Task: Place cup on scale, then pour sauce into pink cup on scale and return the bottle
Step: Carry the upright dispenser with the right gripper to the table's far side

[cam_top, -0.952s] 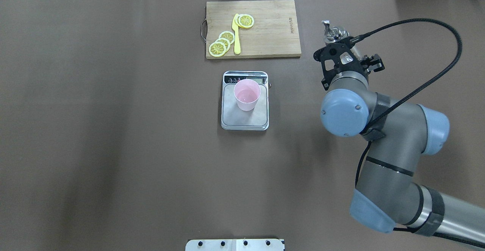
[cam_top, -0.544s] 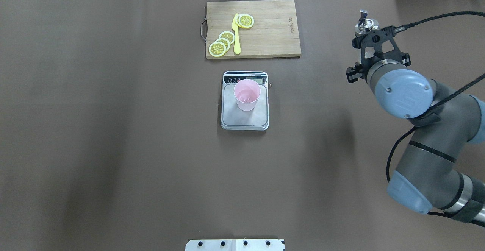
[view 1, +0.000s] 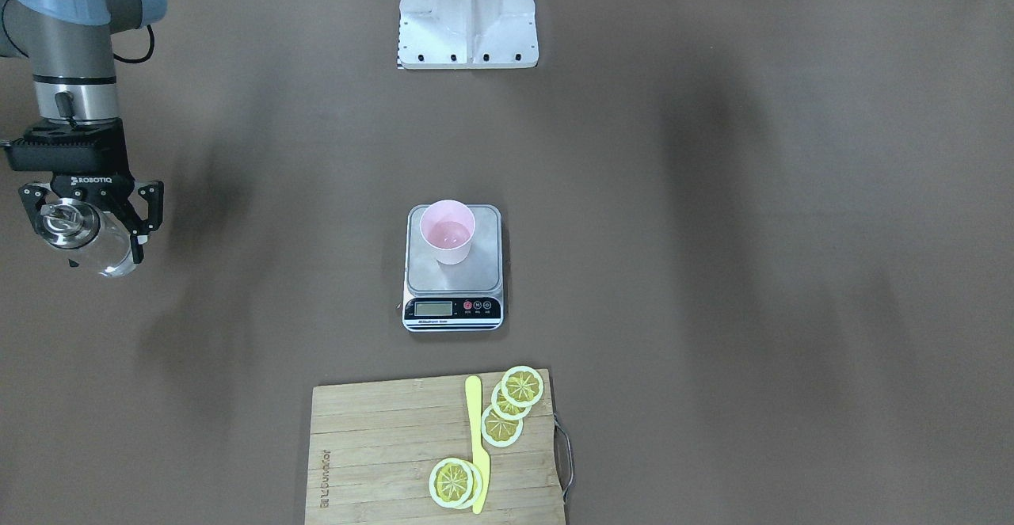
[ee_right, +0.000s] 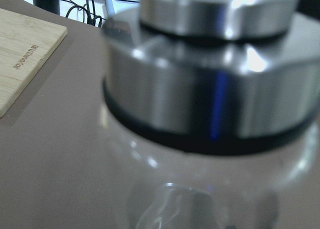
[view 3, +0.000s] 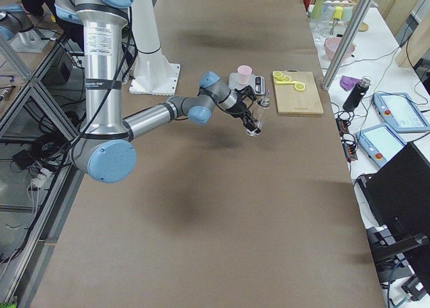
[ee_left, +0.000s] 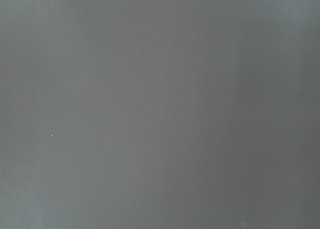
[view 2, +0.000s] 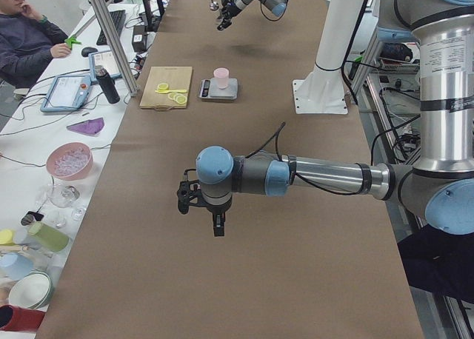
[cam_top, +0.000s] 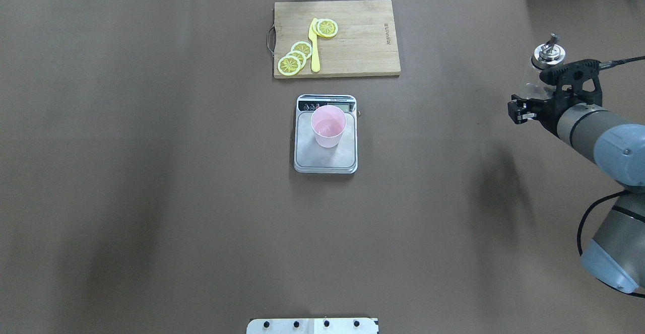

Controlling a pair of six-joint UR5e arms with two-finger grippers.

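The pale pink cup [cam_top: 328, 126] stands on the silver scale [cam_top: 325, 161] at the table's middle, and a little clear liquid glints in its bottom [view 1: 447, 233]. My right gripper [cam_top: 546, 92] is shut on the clear bottle [cam_top: 538, 74] and holds it upright above the table's far right side, metal spout up. It also shows in the front view [view 1: 89, 241]. The right wrist view shows the bottle's metal collar [ee_right: 210, 99] up close. My left gripper [view 2: 201, 215] hangs over bare table far from the scale. It is open.
A wooden cutting board [cam_top: 363, 47] with lemon slices [cam_top: 295, 57] and a yellow knife [cam_top: 314, 47] lies beyond the scale. The robot's white base plate [view 1: 467, 10] sits at the near edge. A seated person [view 2: 29, 39] and a bench of dishes line one side.
My right arm has swung to the right with the bottle, away from the scale toward the table's right edge. The cup and scale have not moved.
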